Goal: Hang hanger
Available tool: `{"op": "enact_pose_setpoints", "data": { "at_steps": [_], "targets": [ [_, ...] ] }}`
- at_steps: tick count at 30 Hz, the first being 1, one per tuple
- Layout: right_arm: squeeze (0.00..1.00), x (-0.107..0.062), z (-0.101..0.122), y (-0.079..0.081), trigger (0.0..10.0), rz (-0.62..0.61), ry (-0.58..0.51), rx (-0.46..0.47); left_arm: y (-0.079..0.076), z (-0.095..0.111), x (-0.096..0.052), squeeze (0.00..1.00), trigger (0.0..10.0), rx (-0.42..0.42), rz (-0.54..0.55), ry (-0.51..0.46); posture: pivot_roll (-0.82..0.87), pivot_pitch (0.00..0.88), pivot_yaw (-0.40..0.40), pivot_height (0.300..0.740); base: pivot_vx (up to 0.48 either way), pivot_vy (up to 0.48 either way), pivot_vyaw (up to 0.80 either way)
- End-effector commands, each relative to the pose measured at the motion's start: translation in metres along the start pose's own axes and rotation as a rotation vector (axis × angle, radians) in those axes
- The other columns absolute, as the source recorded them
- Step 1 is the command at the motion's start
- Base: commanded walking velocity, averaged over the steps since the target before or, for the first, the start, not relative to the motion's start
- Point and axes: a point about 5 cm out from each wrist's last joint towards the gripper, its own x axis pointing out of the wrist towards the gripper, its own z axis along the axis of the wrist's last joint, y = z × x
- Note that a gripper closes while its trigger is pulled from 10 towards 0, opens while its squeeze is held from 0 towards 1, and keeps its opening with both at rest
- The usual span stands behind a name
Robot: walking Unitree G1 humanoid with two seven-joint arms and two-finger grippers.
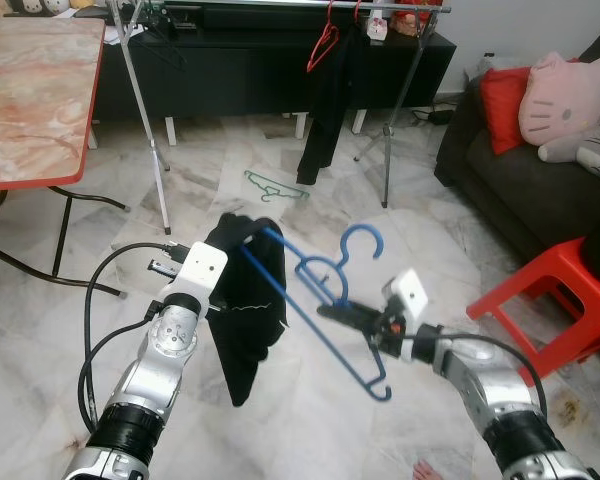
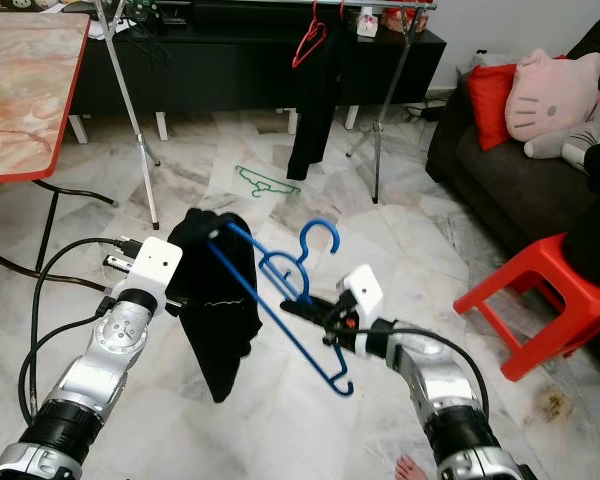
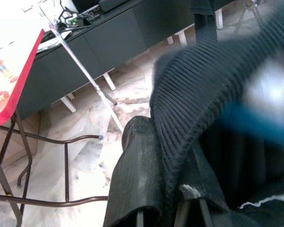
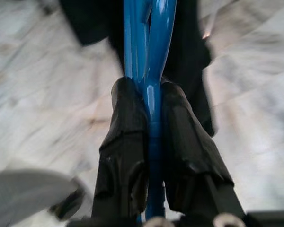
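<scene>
A blue plastic hanger (image 1: 325, 300) is held low in front of me, hook up, over the marble floor. My right gripper (image 1: 332, 310) is shut on the hanger near its neck, and its fingers (image 4: 128, 142) clamp the blue bar on both sides. A black garment (image 1: 245, 300) hangs off the hanger's far shoulder. My left gripper (image 3: 180, 156) is shut on that black garment (image 3: 208, 94). At the back stands a clothes rack (image 1: 385, 110) with a red hanger (image 1: 322, 45) and a dark piece of clothing on its rail.
A green hanger (image 1: 273, 186) lies on the floor before the rack. A red-edged marble table (image 1: 30, 100) stands at the left. A red stool (image 1: 555, 290) and a dark sofa (image 1: 520, 170) with cushions are at the right. A black cabinet runs along the back.
</scene>
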Motion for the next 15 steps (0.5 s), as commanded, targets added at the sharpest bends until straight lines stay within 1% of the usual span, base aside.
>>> {"op": "enact_pose_setpoints", "data": {
  "at_steps": [1,3,4,5,7,10,11,15],
  "targets": [
    [0.00,-0.003,0.001,0.004,0.0,0.052,0.030,-0.040,-0.003,0.003,0.000,0.00,0.6,-0.021,0.001,-0.020,0.01,0.057,-0.142,0.740,0.000,0.000,0.00],
    [0.00,-0.006,-0.008,0.007,0.0,0.076,0.104,-0.064,-0.003,0.005,0.000,0.00,0.0,-0.024,0.003,-0.026,0.01,0.058,-0.142,0.740,0.000,0.000,0.00],
    [0.00,-0.007,-0.012,0.006,0.0,0.074,0.139,-0.074,-0.003,0.005,0.001,0.00,0.0,-0.028,0.006,-0.026,0.01,0.058,-0.142,0.740,0.000,0.000,0.00],
    [0.00,-0.010,-0.018,0.005,0.0,0.073,0.201,-0.097,-0.003,0.005,0.001,0.00,0.0,-0.034,0.013,-0.026,0.00,0.057,-0.141,0.740,0.000,0.000,0.00],
    [0.00,-0.013,-0.021,0.007,0.0,0.098,0.236,-0.108,-0.003,0.005,0.001,0.00,0.0,-0.035,0.018,-0.026,0.00,0.057,-0.141,0.740,0.000,0.000,0.00],
    [0.00,-0.017,-0.018,0.013,0.0,0.159,0.229,-0.106,0.001,0.002,0.001,0.00,0.0,-0.034,0.049,-0.003,0.00,0.057,-0.141,0.740,0.000,0.000,0.00],
    [0.00,-0.017,-0.018,0.013,0.0,0.159,0.229,-0.106,0.001,0.002,0.001,0.00,0.0,-0.034,0.049,-0.003,0.00,0.057,-0.141,0.740,0.000,0.000,0.00],
    [0.00,-0.027,-0.008,0.026,0.0,0.288,0.190,-0.103,0.011,-0.011,0.001,0.00,0.0,-0.076,0.127,0.084,0.00,0.062,-0.142,0.740,0.000,0.000,0.00]
  ]
}}
